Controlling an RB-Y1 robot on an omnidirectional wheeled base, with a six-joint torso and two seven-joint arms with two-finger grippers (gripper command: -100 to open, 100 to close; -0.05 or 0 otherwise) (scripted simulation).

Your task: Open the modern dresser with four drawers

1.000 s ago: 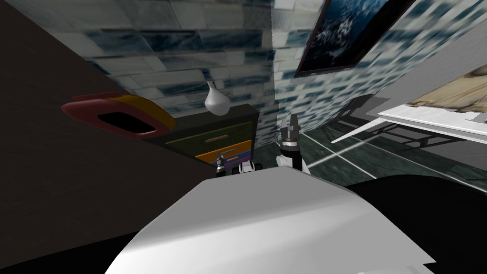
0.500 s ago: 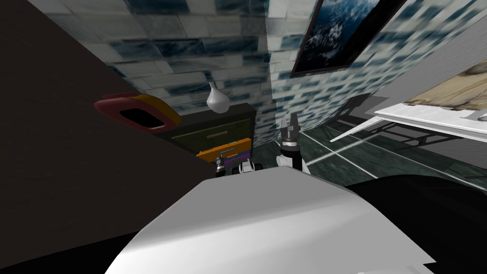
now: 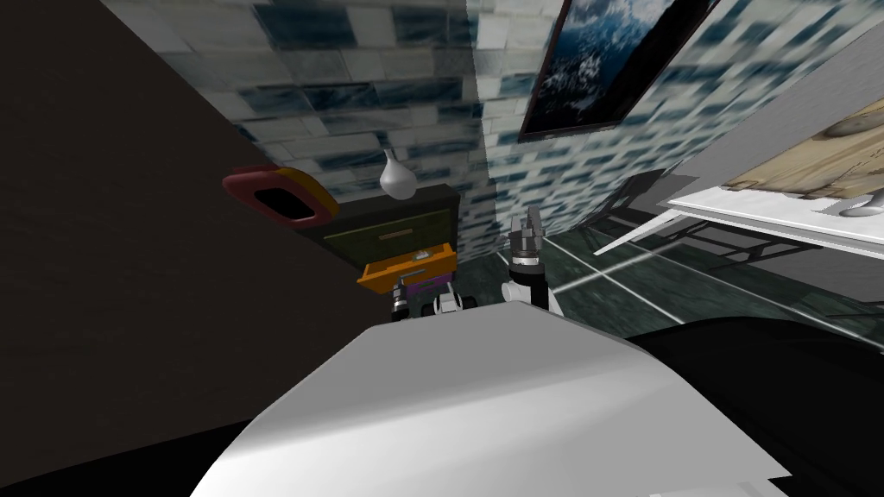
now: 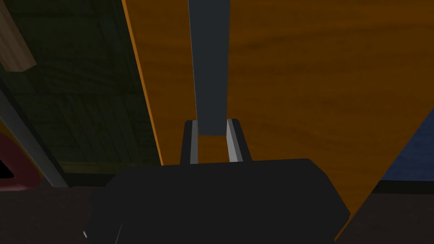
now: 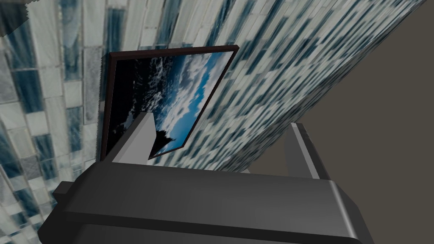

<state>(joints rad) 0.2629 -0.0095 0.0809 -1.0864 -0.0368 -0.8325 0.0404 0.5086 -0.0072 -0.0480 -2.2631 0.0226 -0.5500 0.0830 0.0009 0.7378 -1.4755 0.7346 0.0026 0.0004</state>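
The dark green dresser [image 3: 399, 223] stands in the corner against the tiled wall. Its orange second drawer [image 3: 407, 267] sticks out from the front, above a purple drawer [image 3: 429, 281]. My left gripper [image 3: 400, 296] is just in front of the orange drawer. In the left wrist view the left gripper [image 4: 212, 142] is shut on the drawer's grey bar handle [image 4: 208, 63], its fingers [image 4: 193, 143] pressing the bar's sides against the orange front [image 4: 305, 84]. My right gripper [image 3: 525, 228] is raised to the dresser's right, open [image 5: 220, 146] and empty.
A white vase [image 3: 397, 179] stands on the dresser top. A red and yellow rimmed object [image 3: 280, 197] lies on a big dark surface [image 3: 129, 259] close on my left. A white table [image 3: 777, 220] stands at the right, with dark floor between.
My left gripper has shut on the handle, and the orange drawer has slid out of the dresser. The head view has shifted as I moved back. The right arm is unchanged.
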